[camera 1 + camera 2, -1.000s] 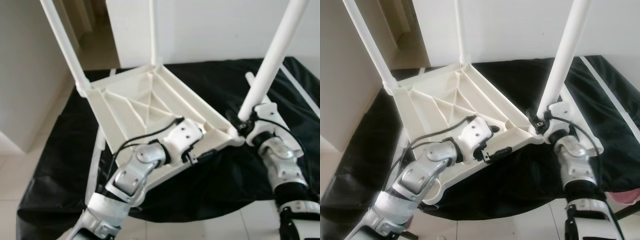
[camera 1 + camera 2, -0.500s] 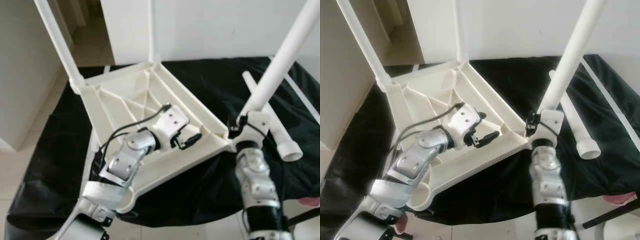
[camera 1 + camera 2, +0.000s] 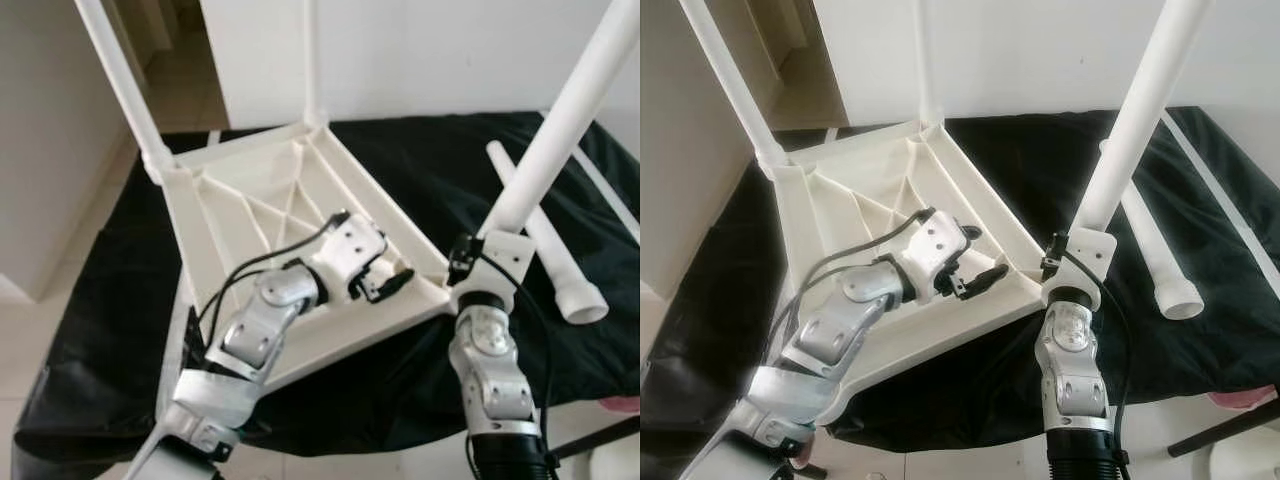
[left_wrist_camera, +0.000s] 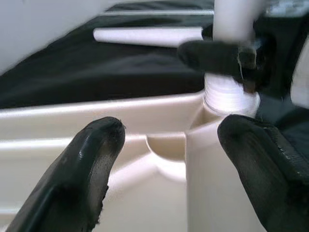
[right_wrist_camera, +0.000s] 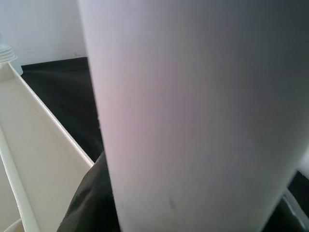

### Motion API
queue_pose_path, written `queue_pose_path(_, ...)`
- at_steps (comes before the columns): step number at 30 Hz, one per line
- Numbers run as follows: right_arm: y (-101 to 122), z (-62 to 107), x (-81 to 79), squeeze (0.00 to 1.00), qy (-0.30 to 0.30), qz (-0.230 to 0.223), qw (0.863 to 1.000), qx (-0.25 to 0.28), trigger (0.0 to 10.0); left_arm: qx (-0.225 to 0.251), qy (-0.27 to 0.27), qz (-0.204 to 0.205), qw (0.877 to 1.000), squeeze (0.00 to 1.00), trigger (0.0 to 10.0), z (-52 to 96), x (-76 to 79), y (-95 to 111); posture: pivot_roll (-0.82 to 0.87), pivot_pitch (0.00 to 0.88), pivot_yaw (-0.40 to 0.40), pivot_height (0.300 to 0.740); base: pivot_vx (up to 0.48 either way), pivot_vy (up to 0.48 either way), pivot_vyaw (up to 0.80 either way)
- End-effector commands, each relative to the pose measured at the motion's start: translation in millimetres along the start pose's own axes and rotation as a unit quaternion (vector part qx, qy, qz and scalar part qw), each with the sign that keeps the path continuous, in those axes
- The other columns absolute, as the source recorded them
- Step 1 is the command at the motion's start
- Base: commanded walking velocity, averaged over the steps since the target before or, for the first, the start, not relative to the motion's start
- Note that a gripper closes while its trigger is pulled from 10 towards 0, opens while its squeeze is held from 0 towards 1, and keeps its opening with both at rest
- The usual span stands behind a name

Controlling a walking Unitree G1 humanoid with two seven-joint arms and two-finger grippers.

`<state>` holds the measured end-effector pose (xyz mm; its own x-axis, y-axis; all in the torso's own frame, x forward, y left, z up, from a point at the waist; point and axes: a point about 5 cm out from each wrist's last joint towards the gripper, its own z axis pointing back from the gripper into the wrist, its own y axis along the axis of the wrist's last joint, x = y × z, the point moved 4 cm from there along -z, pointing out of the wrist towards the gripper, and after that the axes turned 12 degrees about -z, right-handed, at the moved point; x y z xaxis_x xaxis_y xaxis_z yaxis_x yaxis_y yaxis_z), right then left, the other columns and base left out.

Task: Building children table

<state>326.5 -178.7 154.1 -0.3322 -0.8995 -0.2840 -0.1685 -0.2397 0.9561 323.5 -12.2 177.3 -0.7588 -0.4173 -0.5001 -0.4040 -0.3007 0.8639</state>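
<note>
**Third leg going into the upturned tabletop**

The tabletop (image 3: 260, 200) looks light, stiff, smooth plastic; its ribbed rim is probably the surest hold. It lies tilted, underside up, on a black cloth (image 3: 440, 170). The right pincer (image 3: 1065, 255) pinches a white leg (image 3: 560, 120) low, at the corner socket. The left pincer (image 3: 385, 285), spread, hovers inside the rim.

Two silver jointed arms with rounded metal housings and small screws, black cables looping over each wrist, left end effector (image 3: 385, 285) with long black fingers (image 4: 91, 169).
</note>
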Motion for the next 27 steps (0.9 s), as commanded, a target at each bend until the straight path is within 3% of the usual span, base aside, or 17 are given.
queue_pose_path(1, -25.5, 8.3, 10.2, 0.0, -0.015, -0.006, 0.998, -0.057, 10.0, -0.013, 0.022, -0.005, 1.0, 0.0, 10.0, 4.3, 0.9, -5.3, -0.09, 0.032, 0.056, 0.74, 0.0, 0.0, 0.0)
queue_pose_path(2, -19.9, 6.2, 2.8, 1.0, 0.027, -0.031, 0.998, -0.051, 10.0, -0.016, 0.02, 0.0, 1.0, 0.0, 10.0, 6.3, 4.9, -6.8, -0.09, 0.028, 0.058, 0.74, 0.0, 0.0, 0.0)
queue_pose_path(3, -19.9, 6.2, 2.8, 1.0, 0.027, -0.031, 0.998, -0.051, 10.0, -0.016, 0.02, 0.0, 1.0, 0.0, 10.0, 6.3, 4.9, -6.8, -0.09, 0.028, 0.058, 0.74, 0.0, 0.0, 0.0)
queue_pose_path(6, -4.1, -1.2, -5.5, 1.0, 0.116, -0.068, 0.99, -0.037, 10.0, -0.014, 0.019, 0.009, 1.0, 0.0, 10.0, 7.5, 10.3, -5.8, -0.09, 0.024, 0.06, 0.74, 0.0, 0.0, 0.0)
queue_pose_path(9, 0.8, -4.7, -2.4, 1.0, 0.121, -0.066, 0.99, -0.029, 10.0, -0.012, 0.019, 0.01, 1.0, 0.0, 10.0, 6.7, 10.9, -4.6, -0.08, 0.019, 0.06, 0.74, 0.0, 0.0, 0.0)
queue_pose_path(10, 5.9, -9.4, 0.4, 0.89, 0.146, -0.057, 0.987, -0.024, 10.0, -0.009, 0.016, 0.01, 1.0, 0.0, 10.0, 5.5, 12.2, -2.4, -0.08, 0.015, 0.061, 0.74, 0.0, 0.0, 0.0)
queue_pose_path(11, 9.0, -12.2, 2.1, 0.89, 0.161, -0.05, 0.985, -0.022, 10.0, -0.007, 0.015, 0.009, 1.0, 0.0, 10.0, 4.6, 12.8, -1.2, -0.08, 0.015, 0.062, 0.74, 0.0, 0.0, 0.0)
queue_pose_path(12, 11.8, -14.4, 3.0, 0.02, 0.177, -0.044, 0.983, -0.02, 10.0, -0.005, 0.013, 0.009, 1.0, 0.0, 10.0, 4.0, 13.4, -0.3, -0.08, 0.013, 0.064, 0.74, 0.0, 0.0, 0.0)
queue_pose_path(18, 13.3, -20.5, 3.2, 0.0, 0.289, 0.013, 0.956, -0.043, 10.0, -0.002, 0.002, 0.006, 1.0, 0.0, 10.0, 2.4, 19.5, 2.2, -0.08, 0.005, 0.071, 0.74, 0.0, 0.0, 0.0)
queue_pose_path(21, 4.1, -11.9, -3.5, 0.0, 0.381, 0.043, 0.921, -0.068, 10.0, -0.001, -0.001, 0.006, 1.0, 0.0, 10.0, 1.2, 22.1, 4.5, -0.09, 0.001, 0.071, 0.74, 0.0, 0.0, 0.0)
queue_pose_path(22, 4.1, -11.9, -3.5, 0.0, 0.381, 0.043, 0.921, -0.068, 10.0, -0.001, -0.001, 0.006, 1.0, 0.0, 10.0, 1.2, 22.1, 4.5, -0.09, 0.001, 0.071, 0.74, 0.0, 0.0, 0.0)
queue_pose_path(23, -2.3, -10.3, -2.8, 0.0, 0.409, 0.062, 0.907, -0.084, 10.0, -0.004, 0.004, 0.005, 1.0, 0.0, 10.0, -0.4, 21.6, 4.7, -0.09, 0.001, 0.072, 0.74, 0.0, 0.0, 0.0)
queue_pose_path(27, -8.3, -13.4, 1.4, 0.0, 0.434, 0.083, 0.892, -0.1, 10.0, -0.004, 0.006, 0.003, 1.0, 0.0, 10.0, -3.1, 22.6, 6.1, -0.08, 0.004, 0.066, 0.74, 0.0, 0.0, 0.0)
